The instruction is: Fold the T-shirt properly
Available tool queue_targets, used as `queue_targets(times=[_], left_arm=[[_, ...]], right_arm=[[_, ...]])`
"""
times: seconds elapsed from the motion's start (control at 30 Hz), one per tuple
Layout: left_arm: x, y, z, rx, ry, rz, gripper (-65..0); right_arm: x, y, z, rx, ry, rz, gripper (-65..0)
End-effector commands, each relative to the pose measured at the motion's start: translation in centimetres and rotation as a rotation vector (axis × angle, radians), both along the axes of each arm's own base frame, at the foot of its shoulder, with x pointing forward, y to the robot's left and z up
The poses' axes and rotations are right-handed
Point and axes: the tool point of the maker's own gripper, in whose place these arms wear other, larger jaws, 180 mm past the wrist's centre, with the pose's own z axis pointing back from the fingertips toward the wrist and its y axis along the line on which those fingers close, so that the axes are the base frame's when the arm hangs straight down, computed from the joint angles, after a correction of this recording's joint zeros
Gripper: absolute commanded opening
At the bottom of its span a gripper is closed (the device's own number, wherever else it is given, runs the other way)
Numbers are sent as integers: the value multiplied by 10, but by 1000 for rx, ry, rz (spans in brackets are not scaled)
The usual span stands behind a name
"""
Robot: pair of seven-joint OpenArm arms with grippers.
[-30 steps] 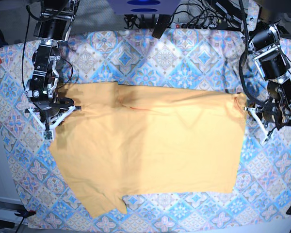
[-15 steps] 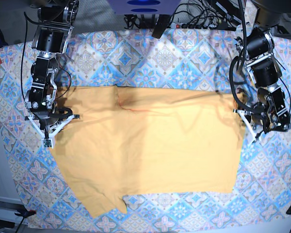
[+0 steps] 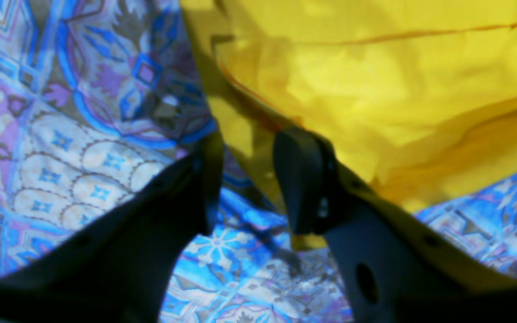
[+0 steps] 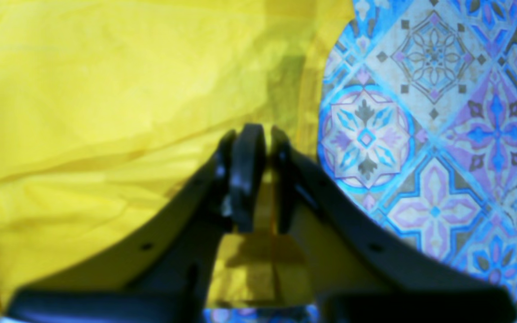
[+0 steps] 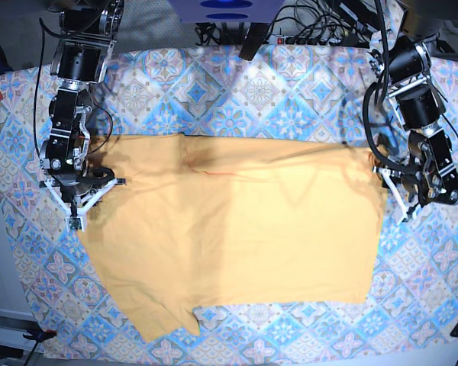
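Spreading across the middle of the patterned tablecloth (image 5: 252, 88), the yellow-orange T-shirt (image 5: 237, 229) lies between the robot's two arms, its upper part turned over in a band along the far edge. That far edge runs nearly straight from one gripper's side to the other — a long side with open cloth beyond it. The near edge is uneven: at the base view's left a piece reaches well toward the viewer and ends in a blunt point, while the rest stops farther back, with bare tablecloth in front.

The left gripper (image 3: 249, 148) stands clearly open over the shirt's side edge, one finger (image 3: 305, 179) above the yellow fabric and the other over the tablecloth just outside it; no fabric shows clamped between them. Tablecloth lies open on its outer side. The right gripper (image 4: 260, 134) is only slightly open, its fingertips near together over the fabric, just inside the opposite side edge. Whether it has hold of any fabric cannot be told. Past that edge, too, lies uncovered tablecloth.
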Motion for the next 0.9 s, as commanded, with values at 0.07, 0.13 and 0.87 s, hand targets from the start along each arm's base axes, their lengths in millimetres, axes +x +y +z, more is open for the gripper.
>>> queue_targets(times=[0.07, 0.13, 0.87], left_arm=[[14, 9, 16, 20, -49, 4, -381], [14, 9, 16, 18, -50, 5, -377], [9, 31, 33, -10, -116, 24, -365]], right_arm=[[12, -5, 16, -13, -56, 3, -500], [11, -5, 16, -13, -52, 6, -476], [1, -18, 11, -40, 9, -5, -400]])
